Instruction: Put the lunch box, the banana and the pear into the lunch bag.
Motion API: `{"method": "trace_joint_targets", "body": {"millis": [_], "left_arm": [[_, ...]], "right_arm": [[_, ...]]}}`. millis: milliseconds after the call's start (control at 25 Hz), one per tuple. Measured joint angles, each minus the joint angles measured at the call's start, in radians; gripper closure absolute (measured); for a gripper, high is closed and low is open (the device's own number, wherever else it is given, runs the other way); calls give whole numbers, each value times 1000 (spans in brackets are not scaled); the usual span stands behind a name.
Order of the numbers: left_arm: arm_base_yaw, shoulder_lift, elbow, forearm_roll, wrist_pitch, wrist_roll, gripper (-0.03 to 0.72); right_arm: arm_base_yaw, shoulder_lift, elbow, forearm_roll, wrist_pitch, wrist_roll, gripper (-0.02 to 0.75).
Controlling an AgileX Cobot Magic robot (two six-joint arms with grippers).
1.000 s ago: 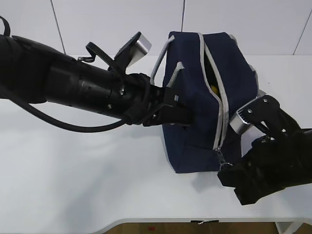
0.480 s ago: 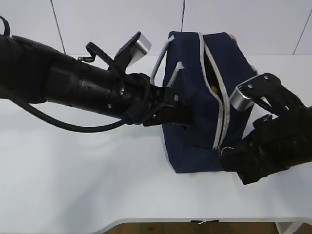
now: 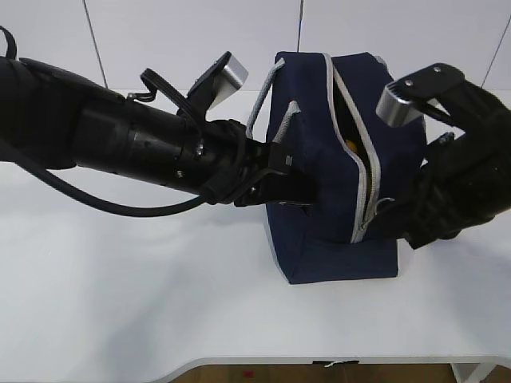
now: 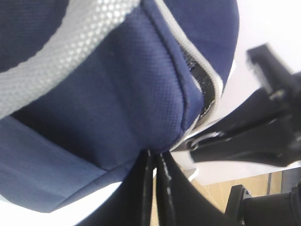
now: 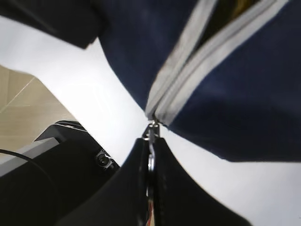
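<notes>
Lunch bag (image 3: 335, 159) between pincers: left pincer (image 4: 154, 162) clamped on its fabric, right pincer (image 5: 150, 155) clamped on its zipper pull (image 5: 151, 134); no readable writing.

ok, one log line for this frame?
left hand: shut on lunch bag fabric | right hand: shut on zipper pull | zipper part open | something yellow inside
</notes>
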Motion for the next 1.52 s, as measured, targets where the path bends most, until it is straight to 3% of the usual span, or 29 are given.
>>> {"method": "trace_joint_targets", "body": {"millis": [480,1520], "left_arm": [[0,0,0,18,0,0,697],[0,0,0,65,-15,0,697]], "right_arm": [[0,2,-197,-93,126,253,731],[0,198,-489,-131,200,429,731]]}}
